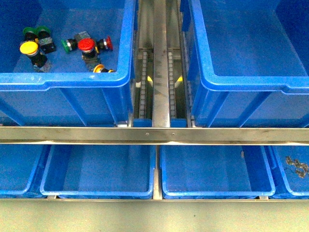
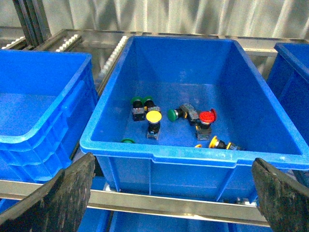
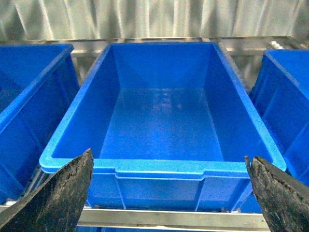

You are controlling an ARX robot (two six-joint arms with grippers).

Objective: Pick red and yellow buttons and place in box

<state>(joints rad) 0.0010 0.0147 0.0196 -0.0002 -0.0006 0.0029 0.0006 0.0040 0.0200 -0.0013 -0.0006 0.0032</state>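
Left claw (image 2: 173, 160), spread wide, faces the buttons (image 2: 206, 116); right claw (image 3: 169, 156), likewise spread, faces only the box (image 3: 159, 167).

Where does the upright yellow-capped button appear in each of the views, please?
Front view: the yellow-capped button stands far left in the left crate.
Left wrist view: the yellow-capped button stands on that crate's floor.
Right wrist view: not in it.
Shared landmark: the red-capped button nearby.
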